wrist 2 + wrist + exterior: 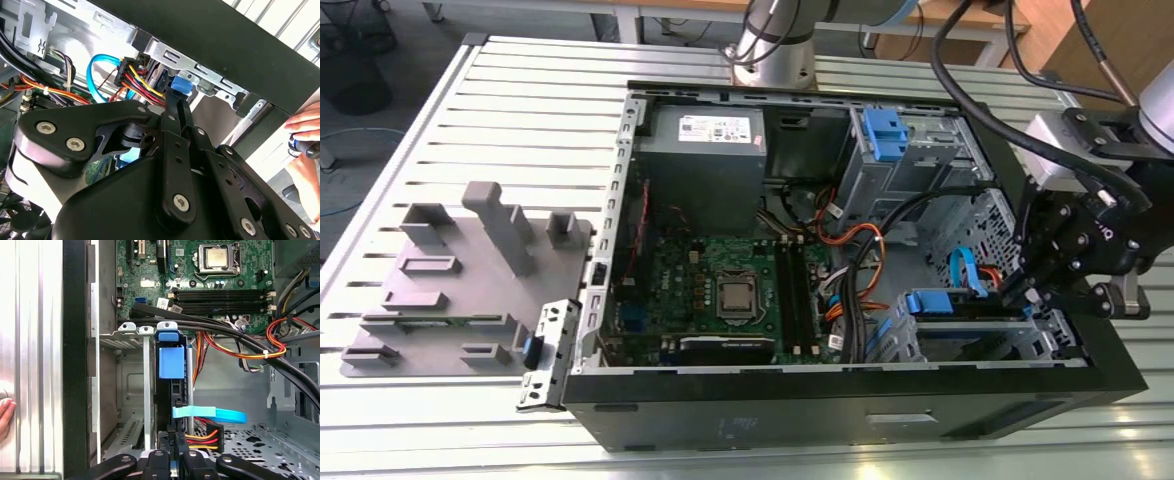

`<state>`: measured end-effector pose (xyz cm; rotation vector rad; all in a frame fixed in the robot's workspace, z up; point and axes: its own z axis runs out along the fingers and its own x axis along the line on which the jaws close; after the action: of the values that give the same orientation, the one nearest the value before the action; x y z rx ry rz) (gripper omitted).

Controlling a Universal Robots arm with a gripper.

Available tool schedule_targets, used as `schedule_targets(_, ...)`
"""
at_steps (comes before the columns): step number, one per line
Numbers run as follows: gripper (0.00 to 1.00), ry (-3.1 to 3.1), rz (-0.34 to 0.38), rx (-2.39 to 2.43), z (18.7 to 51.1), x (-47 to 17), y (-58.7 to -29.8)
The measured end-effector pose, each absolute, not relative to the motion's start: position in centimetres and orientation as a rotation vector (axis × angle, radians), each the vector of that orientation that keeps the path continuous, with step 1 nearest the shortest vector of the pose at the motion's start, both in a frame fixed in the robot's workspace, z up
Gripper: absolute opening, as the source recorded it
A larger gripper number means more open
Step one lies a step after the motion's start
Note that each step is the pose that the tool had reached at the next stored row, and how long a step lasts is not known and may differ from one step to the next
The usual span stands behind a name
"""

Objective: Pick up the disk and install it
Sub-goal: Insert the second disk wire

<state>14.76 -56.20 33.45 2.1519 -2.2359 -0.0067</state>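
The disk (171, 362) stands edge-on in the drive bay at the corner of the open computer case (854, 400), its blue rail tab facing out. In the exterior view the disk (934, 303) sits at the case's lower right. My gripper (1023, 292) hangs over the case's right wall at the disk's outer end. In the first wrist view my gripper (173, 460) has a finger on either side of the disk's end, shut on it. In the second wrist view one black finger (175, 107) reaches to the blue rail (181, 84).
Black, orange and red cables (235, 347) and a blue flat cable (215, 415) cross right beside the bay. The motherboard (720, 290) and grey power supply box (704, 140) fill the case's left. A grey fixture (467, 270) stands outside. A person's hand (305, 132) is near the case wall.
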Motion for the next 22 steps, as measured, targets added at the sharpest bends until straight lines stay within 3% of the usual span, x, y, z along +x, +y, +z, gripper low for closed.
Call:
schedule_targets(9, 0.16, -2.236, -0.007, 2.152, 33.4, 14.76, -56.2)
schedule_targets(12, 0.18, -2.236, -0.007, 2.152, 33.39, 14.76, -56.2)
schedule_targets(13, 0.24, -2.236, -0.007, 2.152, 33.39, 14.76, -56.2)
schedule_targets(22, 0.24, -2.236, -0.007, 2.152, 33.36, 14.69, -56.2)
